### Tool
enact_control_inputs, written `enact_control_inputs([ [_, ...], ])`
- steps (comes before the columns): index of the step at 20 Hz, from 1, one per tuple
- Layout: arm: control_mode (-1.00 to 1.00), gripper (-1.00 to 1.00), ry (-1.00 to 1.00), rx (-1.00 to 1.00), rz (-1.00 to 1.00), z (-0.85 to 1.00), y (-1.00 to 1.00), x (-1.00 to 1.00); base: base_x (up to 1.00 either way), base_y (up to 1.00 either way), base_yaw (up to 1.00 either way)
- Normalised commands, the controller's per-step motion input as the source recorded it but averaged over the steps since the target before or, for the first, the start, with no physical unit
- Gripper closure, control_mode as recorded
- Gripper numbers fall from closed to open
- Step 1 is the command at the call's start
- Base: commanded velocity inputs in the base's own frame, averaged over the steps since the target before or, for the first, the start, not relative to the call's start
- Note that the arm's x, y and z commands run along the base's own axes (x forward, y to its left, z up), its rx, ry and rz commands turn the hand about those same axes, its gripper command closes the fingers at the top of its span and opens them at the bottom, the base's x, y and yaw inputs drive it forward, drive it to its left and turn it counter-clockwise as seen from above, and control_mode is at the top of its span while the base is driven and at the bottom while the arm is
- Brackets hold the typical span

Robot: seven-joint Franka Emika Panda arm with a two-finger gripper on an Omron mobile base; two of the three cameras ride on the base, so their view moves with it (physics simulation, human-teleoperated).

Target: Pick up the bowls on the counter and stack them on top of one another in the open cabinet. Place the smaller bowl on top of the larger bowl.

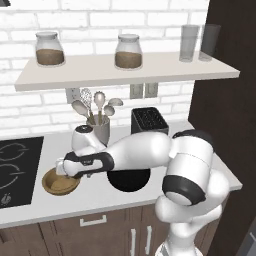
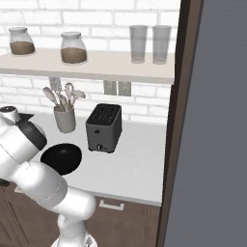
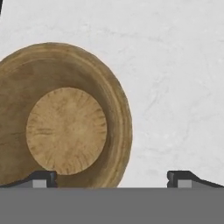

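Tan wooden smaller bowl [image 3: 65, 120], left of frame, is judged light and stiff; its right rim is straddled by the released end effector [image 3: 112, 178].

A glossy white arm [image 1: 145, 150] of rounded segments with dark bands at its joints.
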Motion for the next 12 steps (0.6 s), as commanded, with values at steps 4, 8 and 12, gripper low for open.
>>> enact_control_inputs([
  [4,-1.00,-1.00,0.00,-0.03,0.00,-0.29,0.07,0.08,0.00,0.00,0.00],
  [8,-1.00,-1.00,0.00,-0.03,0.00,-0.32,0.05,0.13,0.00,0.00,0.00],
  [12,-1.00,-1.00,0.00,-0.02,0.00,-0.29,0.10,0.26,0.00,0.00,0.00],
])
